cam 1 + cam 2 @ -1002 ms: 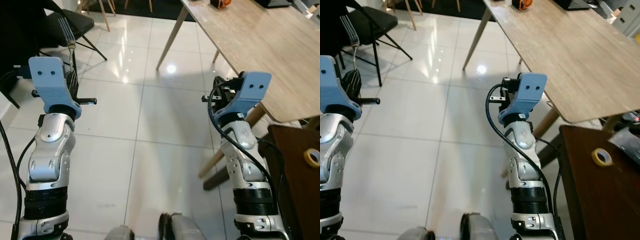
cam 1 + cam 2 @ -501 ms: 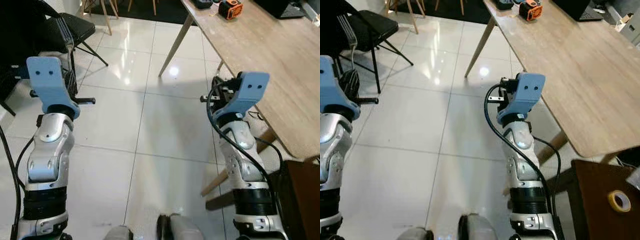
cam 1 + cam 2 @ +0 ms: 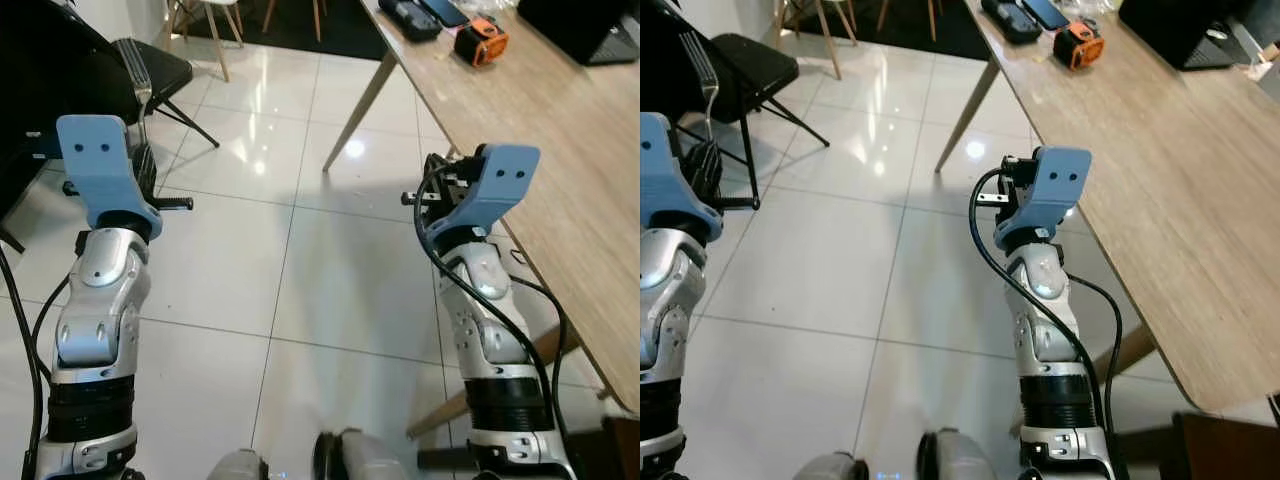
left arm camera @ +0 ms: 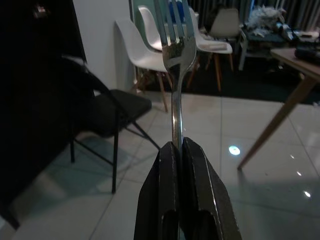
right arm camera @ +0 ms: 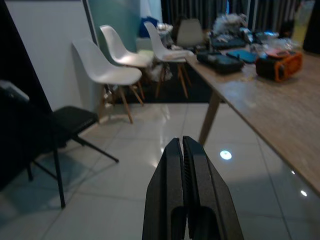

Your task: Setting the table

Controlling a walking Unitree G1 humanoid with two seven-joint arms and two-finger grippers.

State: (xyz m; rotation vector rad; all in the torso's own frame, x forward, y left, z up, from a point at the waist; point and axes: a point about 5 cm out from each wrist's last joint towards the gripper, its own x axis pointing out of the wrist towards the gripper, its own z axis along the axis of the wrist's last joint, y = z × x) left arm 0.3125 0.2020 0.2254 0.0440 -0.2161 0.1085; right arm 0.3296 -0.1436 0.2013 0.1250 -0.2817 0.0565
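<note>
fork (image 4: pixel 174 60) stood upright in the left gripper (image 4: pixel 180 150), its handle pinched between the two black fingers and its tines pointing up, clear of the robot's body; held that way, it could likely be carried without catching on anything while the robot walked. in the head views the fork (image 3: pixel 133 72) rose at about ten o'clock, above the left arm's blue wrist housing, with the black folding chair (image 3: pixel 150 70) behind it on the white tiled floor (image 3: pixel 330 260).

right gripper (image 5: pixel 182 150) was clenched on nothing, its fingers pressed flat together and pointing out over the floor toward the white chairs (image 5: pixel 122 70); it looked to be riding along idle, tucked in so it would not snag.

wooden table (image 3: pixel 1180 200) ran along the three o'clock side, from about one o'clock down to four, with an orange device (image 3: pixel 1078 45) and dark gadgets at its far end. the near stretch of tabletop was bare, and that was probably where the fork was meant to go. judging by this, the task was at the carrying stage: the fork was in hand and not yet laid down, and the robot would need to turn right toward the table.
</note>
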